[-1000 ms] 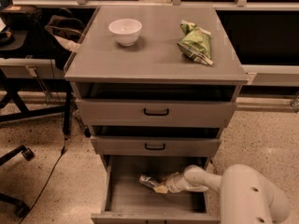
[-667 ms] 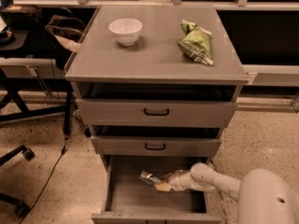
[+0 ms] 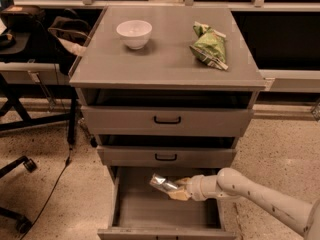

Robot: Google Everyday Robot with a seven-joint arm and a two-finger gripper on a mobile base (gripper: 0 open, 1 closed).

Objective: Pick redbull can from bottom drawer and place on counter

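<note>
The redbull can (image 3: 161,182), slim and silvery, is tilted inside the open bottom drawer (image 3: 136,210), near its back. My gripper (image 3: 176,190) reaches into the drawer from the right on a white arm, and its tan fingers are shut on the can's right end. The can is held well above the drawer floor. The grey counter (image 3: 165,64) is the cabinet's top, well above the gripper.
A white bowl (image 3: 134,33) and a green snack bag (image 3: 210,45) lie on the counter. Two upper drawers (image 3: 167,120) with black handles stand slightly open above the gripper. An office chair base (image 3: 17,166) and a cable are on the floor to the left.
The arm has moved upward. The can, with the fingers on it, now sits much higher than before.
</note>
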